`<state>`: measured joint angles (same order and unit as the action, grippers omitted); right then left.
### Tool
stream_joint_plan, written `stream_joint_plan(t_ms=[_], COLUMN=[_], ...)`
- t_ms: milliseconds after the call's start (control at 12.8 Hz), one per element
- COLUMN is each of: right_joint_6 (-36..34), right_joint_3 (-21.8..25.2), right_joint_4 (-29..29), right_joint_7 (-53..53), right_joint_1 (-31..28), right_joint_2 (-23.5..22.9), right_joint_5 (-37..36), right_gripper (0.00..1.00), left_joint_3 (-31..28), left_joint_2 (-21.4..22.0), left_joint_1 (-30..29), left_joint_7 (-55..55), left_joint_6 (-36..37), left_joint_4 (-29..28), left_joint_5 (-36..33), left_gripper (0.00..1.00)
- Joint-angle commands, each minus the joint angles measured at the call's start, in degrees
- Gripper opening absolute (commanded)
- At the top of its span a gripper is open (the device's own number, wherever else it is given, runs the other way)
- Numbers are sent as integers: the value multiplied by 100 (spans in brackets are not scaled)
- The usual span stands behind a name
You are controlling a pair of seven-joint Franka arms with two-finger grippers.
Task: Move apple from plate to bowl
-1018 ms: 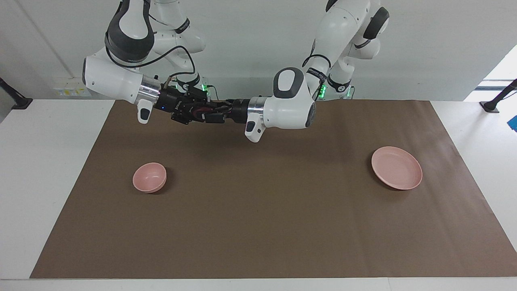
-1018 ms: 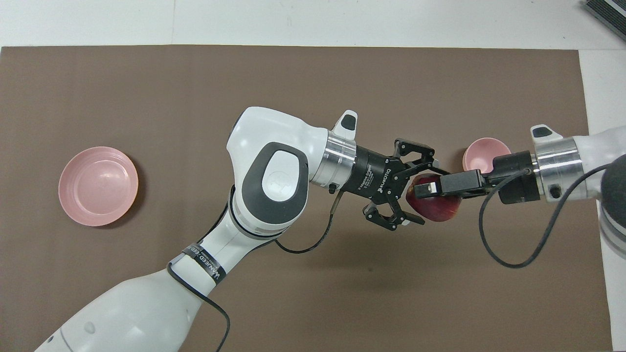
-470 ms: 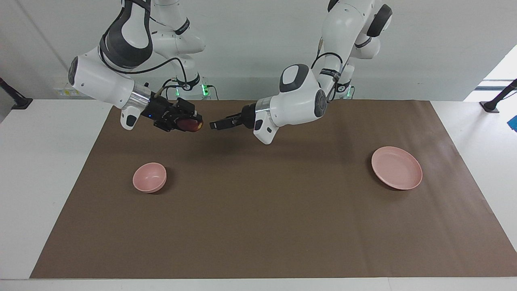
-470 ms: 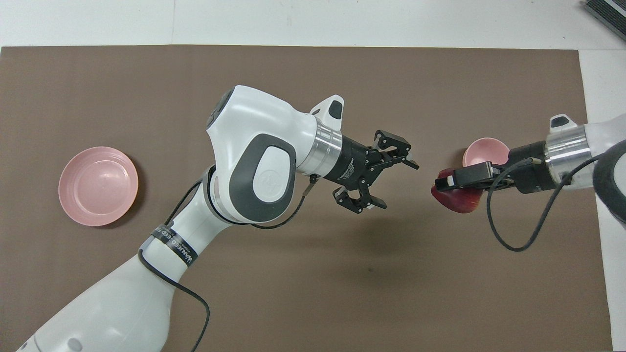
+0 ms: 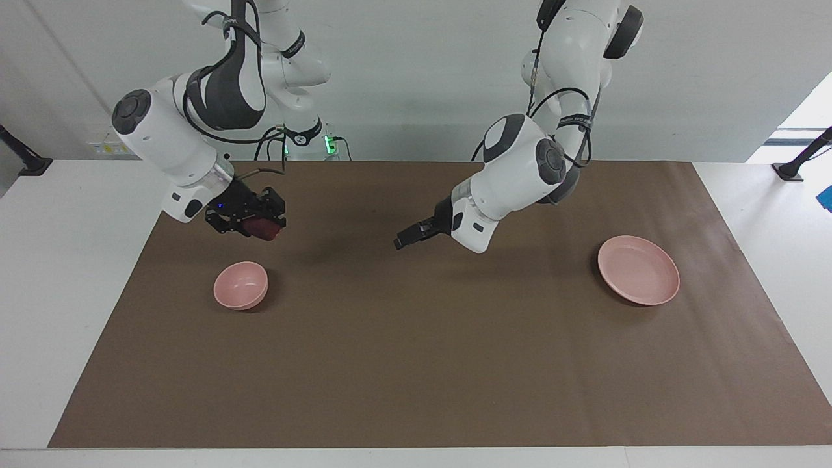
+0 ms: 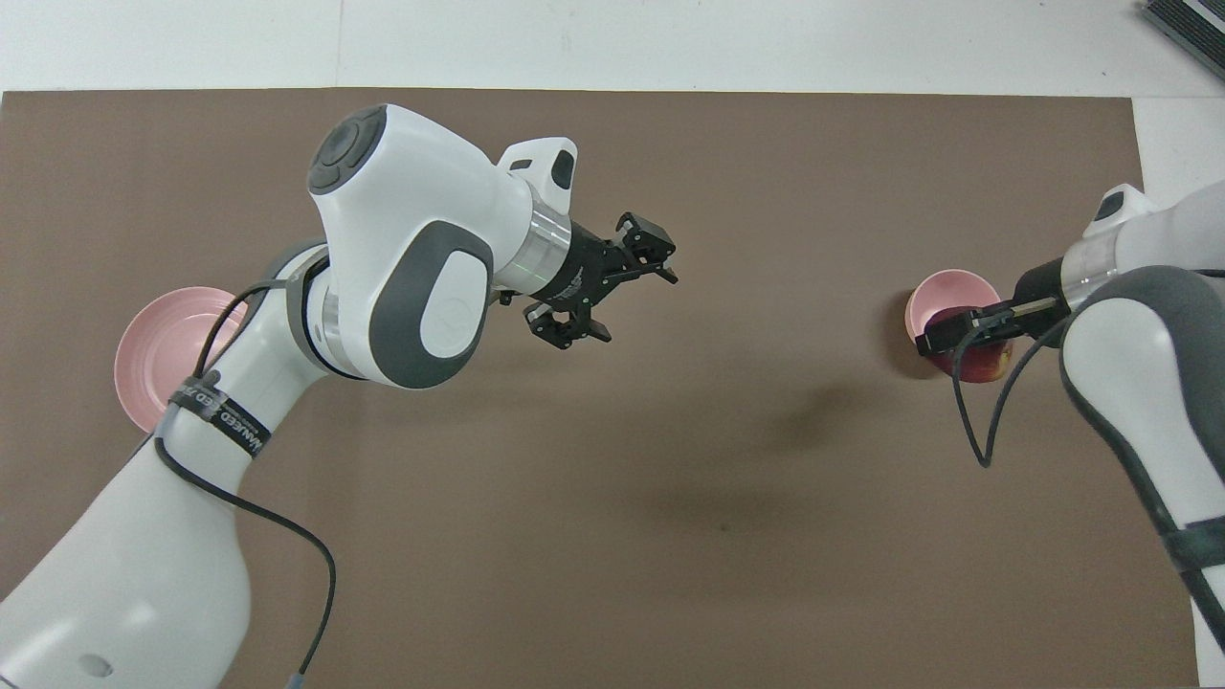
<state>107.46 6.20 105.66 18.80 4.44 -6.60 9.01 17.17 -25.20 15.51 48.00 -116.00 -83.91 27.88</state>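
My right gripper (image 5: pixel 258 225) is shut on the dark red apple (image 5: pixel 265 230) and holds it in the air over the rim of the small pink bowl (image 5: pixel 240 285). In the overhead view the apple (image 6: pixel 982 364) overlaps the rim of the bowl (image 6: pixel 953 297) under the right gripper (image 6: pixel 943 341). My left gripper (image 5: pixel 404 240) is open and empty, raised over the middle of the brown mat; it also shows in the overhead view (image 6: pixel 634 306). The wide pink plate (image 5: pixel 638 270) lies empty toward the left arm's end, and in the overhead view the plate (image 6: pixel 158 373) is partly covered by the left arm.
A brown mat (image 5: pixel 416 364) covers most of the white table. Nothing else lies on it. The left arm's elbow and forearm (image 6: pixel 402 287) hang over the mat beside the plate.
The right gripper has carried the apple away from the left gripper, toward the bowl and lower. The left gripper, open, has drawn back toward the middle of the mat.
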Motion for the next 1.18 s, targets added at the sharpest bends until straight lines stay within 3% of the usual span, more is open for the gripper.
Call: stream_joint_plan(t_ms=[0,157,392,627,783,1097], right_joint_6=[125,387,836,1249,1382,1321], right_joint_3=[-58,-66,-172,-172,-181,-172], right_joint_4=[-702,-1002,-1118,-1127,-1074,-592], right_joint_7=[360,563,625,704,809,1398], right_joint_1=[118,224,356,382,382,312], right_joint_2=[-551,-894,-1176,-1413,-1450,-1388], right_joint_5=[-1125,-1760,-2534,-2790,-3098,-3099], right_gripper=[0,0,0,0,0,0], left_joint_3=[-3,-3,-3,-12,-3,-12], left_joint_2=[287,392,796,1244,1736,2115], left_joint_1=[-302,-505,-1030,-1576,-1770,-2376], left_joint_7=[-316,-457,-1131,-2134,-2565,-4504], left_joint_6=[271,385,622,693,623,1385], left_joint_4=[-91,-100,-257,-678,-1213,-1216], left_joint_5=[-859,-1651,-1970,-2067,-2514,-2542], left_gripper=[100,100,100,100,100,100])
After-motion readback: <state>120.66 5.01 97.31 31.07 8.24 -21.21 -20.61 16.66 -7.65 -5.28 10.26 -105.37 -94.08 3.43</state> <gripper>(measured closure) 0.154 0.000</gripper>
